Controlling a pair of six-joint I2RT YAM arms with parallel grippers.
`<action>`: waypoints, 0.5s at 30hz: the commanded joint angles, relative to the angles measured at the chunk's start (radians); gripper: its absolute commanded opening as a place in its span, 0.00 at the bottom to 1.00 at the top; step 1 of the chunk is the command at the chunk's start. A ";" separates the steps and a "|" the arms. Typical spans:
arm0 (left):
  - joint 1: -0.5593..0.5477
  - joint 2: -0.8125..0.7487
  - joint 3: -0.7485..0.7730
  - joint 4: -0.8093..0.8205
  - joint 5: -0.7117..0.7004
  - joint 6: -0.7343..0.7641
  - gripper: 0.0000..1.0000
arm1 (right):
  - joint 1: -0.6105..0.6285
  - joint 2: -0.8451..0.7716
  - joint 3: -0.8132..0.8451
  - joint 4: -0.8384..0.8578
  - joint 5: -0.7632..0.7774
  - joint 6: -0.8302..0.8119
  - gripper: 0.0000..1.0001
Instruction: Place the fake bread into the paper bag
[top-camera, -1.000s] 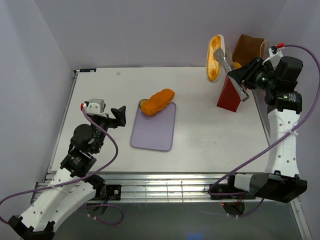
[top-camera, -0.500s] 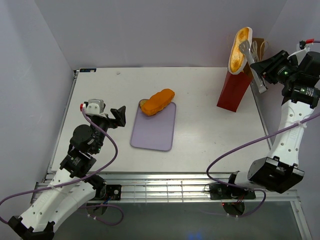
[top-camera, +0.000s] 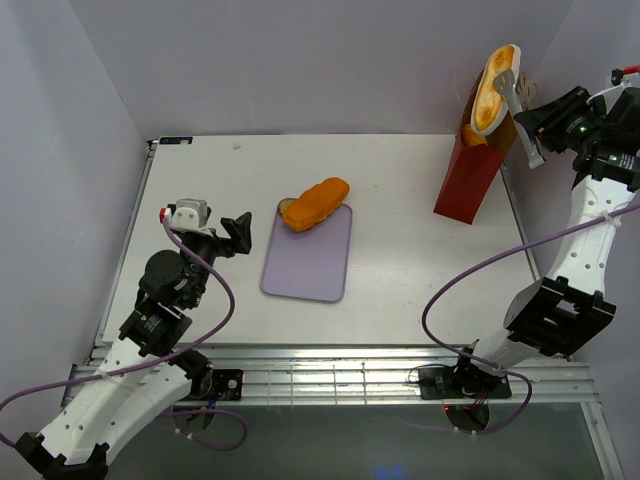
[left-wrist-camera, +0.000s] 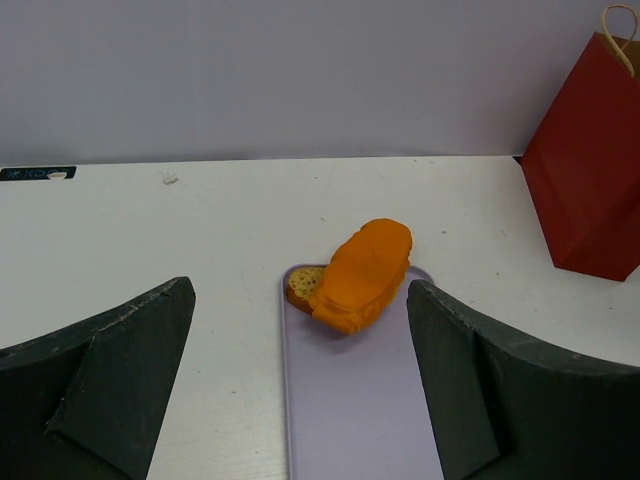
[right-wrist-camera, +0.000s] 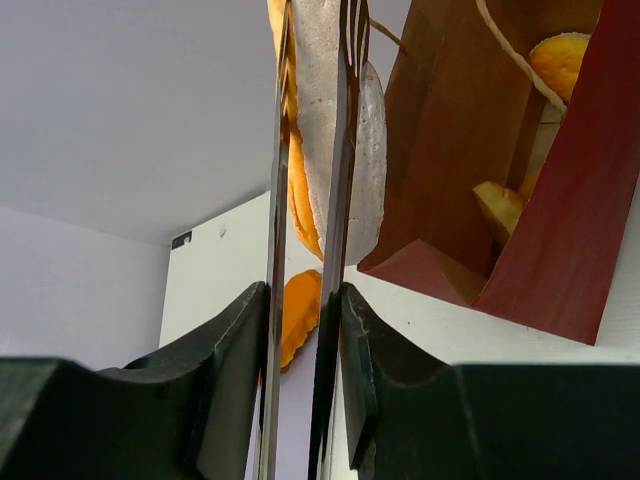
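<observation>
My right gripper (top-camera: 548, 118) is shut on thin metal tongs (top-camera: 521, 93), and the tongs pinch a split bun (top-camera: 492, 85) held upright over the open mouth of the red paper bag (top-camera: 468, 185). In the right wrist view the tongs (right-wrist-camera: 342, 180) clamp the bun (right-wrist-camera: 368, 150) beside the bag (right-wrist-camera: 570, 230), with pastries (right-wrist-camera: 497, 207) inside it. A long orange loaf (top-camera: 316, 203) lies on a small bread slice (top-camera: 287, 206) at the far end of the lavender tray (top-camera: 308, 260). My left gripper (top-camera: 236, 230) is open and empty, left of the tray; its view shows the loaf (left-wrist-camera: 365, 272).
The bag stands at the table's back right corner, close to the right edge and the back wall. The tray (left-wrist-camera: 355, 400) lies mid-table. White walls enclose the left, back and right sides.
My right arm has lifted the tongs and bun up and to the right, from left of the bag to above its mouth. The left arm has not moved.
</observation>
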 joint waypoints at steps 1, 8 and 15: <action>-0.004 -0.007 -0.005 0.020 0.004 0.001 0.98 | -0.008 0.017 0.051 0.107 -0.015 0.022 0.34; -0.006 -0.011 -0.001 0.019 0.009 0.001 0.98 | -0.010 0.050 0.048 0.125 -0.023 0.029 0.42; -0.006 -0.012 -0.003 0.019 0.008 0.001 0.98 | -0.014 0.070 0.042 0.135 -0.041 0.035 0.50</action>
